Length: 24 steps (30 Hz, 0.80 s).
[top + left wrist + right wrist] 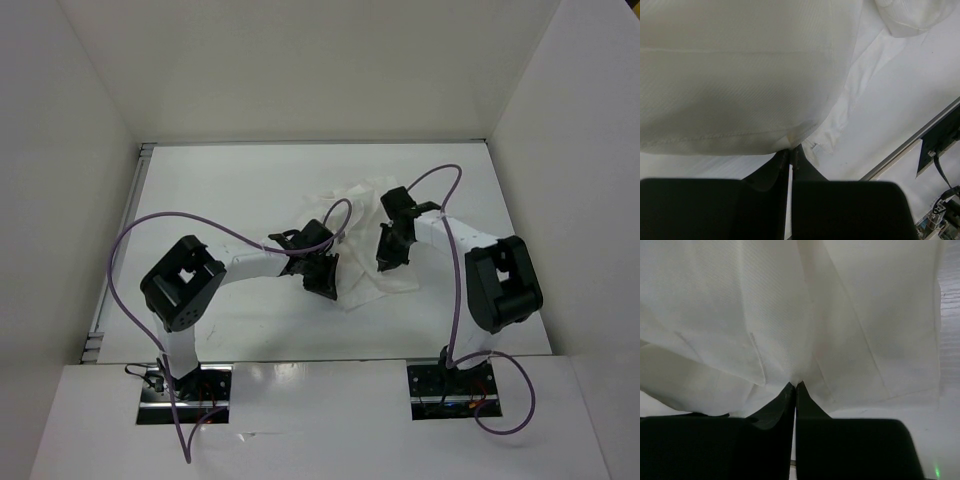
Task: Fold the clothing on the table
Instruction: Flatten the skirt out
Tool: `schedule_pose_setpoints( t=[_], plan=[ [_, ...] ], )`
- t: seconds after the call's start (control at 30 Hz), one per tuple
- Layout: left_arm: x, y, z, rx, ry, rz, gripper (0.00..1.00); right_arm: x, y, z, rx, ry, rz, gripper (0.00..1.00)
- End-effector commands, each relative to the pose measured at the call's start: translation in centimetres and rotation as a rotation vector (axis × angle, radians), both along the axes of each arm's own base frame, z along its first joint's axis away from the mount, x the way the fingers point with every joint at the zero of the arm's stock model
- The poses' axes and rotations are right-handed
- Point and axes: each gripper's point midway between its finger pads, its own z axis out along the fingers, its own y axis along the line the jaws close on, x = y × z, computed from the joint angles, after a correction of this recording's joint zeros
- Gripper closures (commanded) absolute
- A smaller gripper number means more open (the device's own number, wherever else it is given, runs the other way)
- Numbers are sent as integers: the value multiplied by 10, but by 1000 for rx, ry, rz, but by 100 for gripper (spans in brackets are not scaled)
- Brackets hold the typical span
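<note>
This is a robotics lab, set up as a closed test cell rather than any lived-in room. A bare white counter point(250, 180) with a thin grey metal rim point(912, 142) is boxed in on three sides by plain white walls point(300, 70), much like a recording booth. Two black-and-white robot arms, the left arm point(182, 285) and the right arm point(500, 285), are bolted side by side at the near edge on metal base plates point(185, 395) with exposed wiring. Loose purple cables point(160, 216) loop from the bases up towards the wrists. The fixed overhead view and the wrist-mounted views fit a rig built for recording machine trials
</note>
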Motion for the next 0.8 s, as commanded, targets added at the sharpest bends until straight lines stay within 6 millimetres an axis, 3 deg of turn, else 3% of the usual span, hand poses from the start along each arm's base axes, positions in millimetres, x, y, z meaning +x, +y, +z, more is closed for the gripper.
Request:
schedule_pose_setpoints(
  t=[0.0,0.1,0.13,0.2,0.3,0.4,0.53,0.63,0.73,0.77],
  plan=[
    [7,-1,18,-18,-25,4,100,17,0,2,-29,-51,-12,100],
    [15,21,26,67,-82,36,100,26,-21,39,-108,-135,-50,100],
    [25,31,38,73,-115,77,100,31,-29,53,-124,-169,-60,100],
    [29,52,41,134,-149,106,100,31,-60,72,-170,-194,-128,100],
    [32,78,51,189,-182,135,100,30,-100,82,-234,-197,-202,100],
    [30,98,47,240,-175,160,100,22,-123,82,-263,-185,-255,100],
    [26,105,45,256,-157,166,100,18,-127,80,-267,-173,-287,100],
    [24,113,50,272,-165,161,100,17,-129,99,-262,-228,-298,100],
    [32,107,86,185,-212,134,100,28,-119,134,-181,-322,-279,100],
    [41,100,116,118,-268,133,100,34,-112,153,-140,-373,-255,100]
  ],
)
